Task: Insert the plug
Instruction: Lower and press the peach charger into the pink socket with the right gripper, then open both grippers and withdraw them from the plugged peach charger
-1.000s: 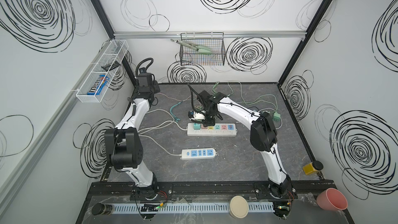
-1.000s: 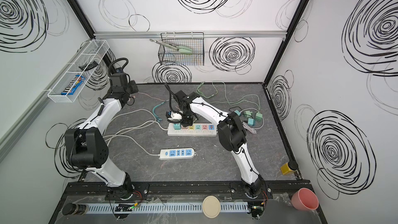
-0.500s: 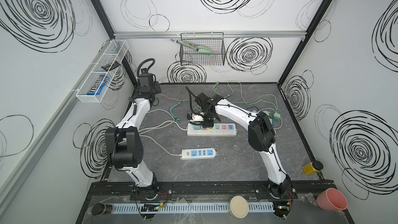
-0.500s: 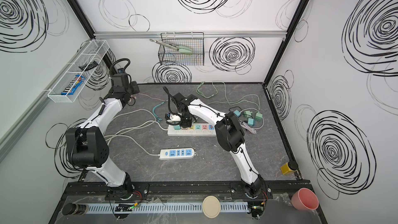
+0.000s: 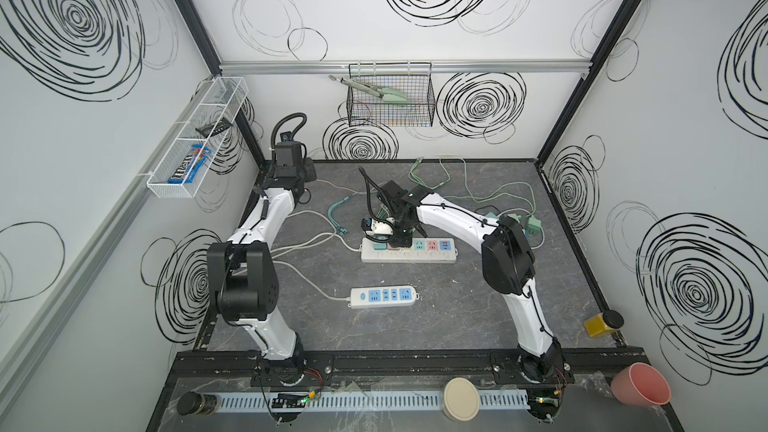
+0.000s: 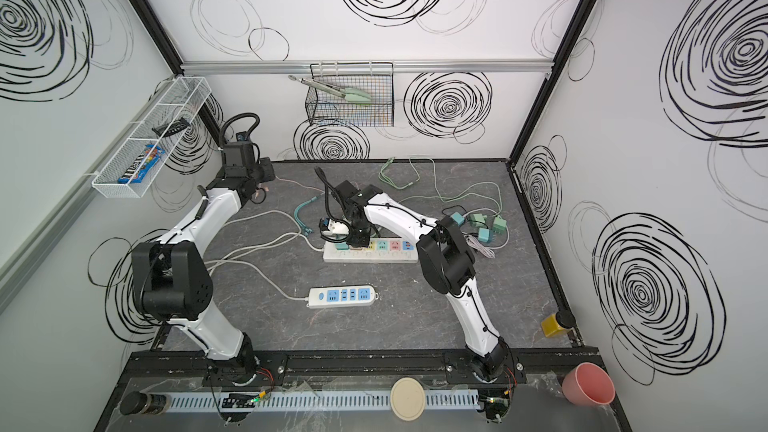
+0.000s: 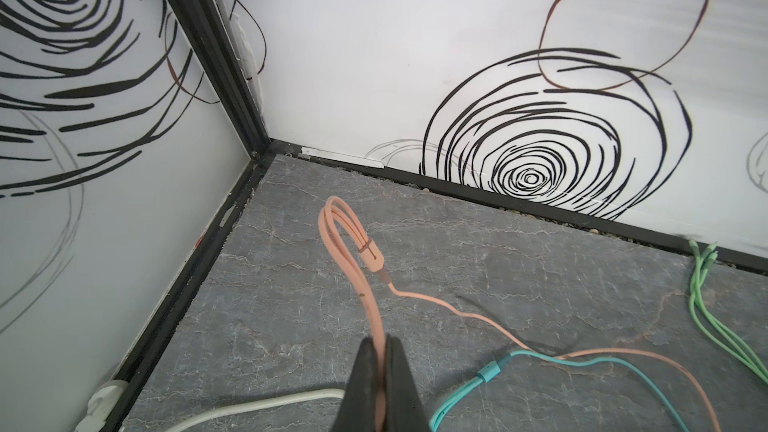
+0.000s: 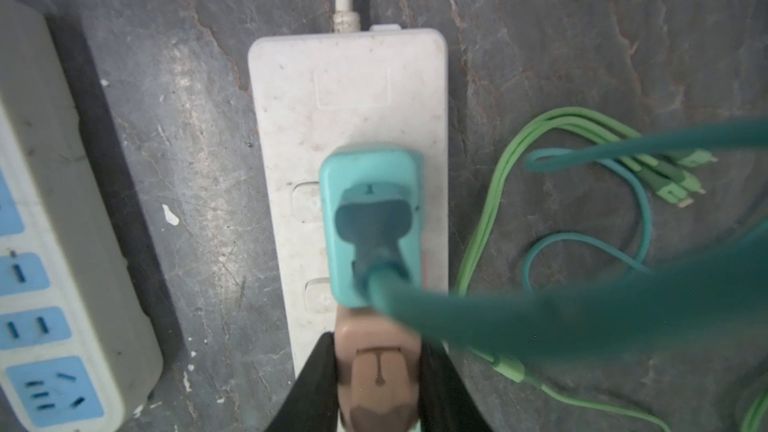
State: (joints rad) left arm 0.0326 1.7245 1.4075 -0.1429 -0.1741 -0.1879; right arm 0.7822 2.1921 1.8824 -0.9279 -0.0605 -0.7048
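Two steps probably left: checking the seat, then letting go. Found on the long white plastic power strip [image 8: 349, 89], just beside the square teal adapter plug [image 8: 370, 184]: the tan rubbery plug [image 8: 376, 384], flanked closely by the right gripper [image 8: 378, 340]; cannot tell whether pinched or loose. Next: press gently down, spread wider, lift straight off. Left gripper [image 7: 380, 353]: clamped tight on a looped peach cable [image 7: 365, 297].

My right pincer [image 8: 378, 340] settles slightly lower than a second ago, bringing the brown plug [image 8: 376, 384] down against the white power strip [image 8: 349, 89].
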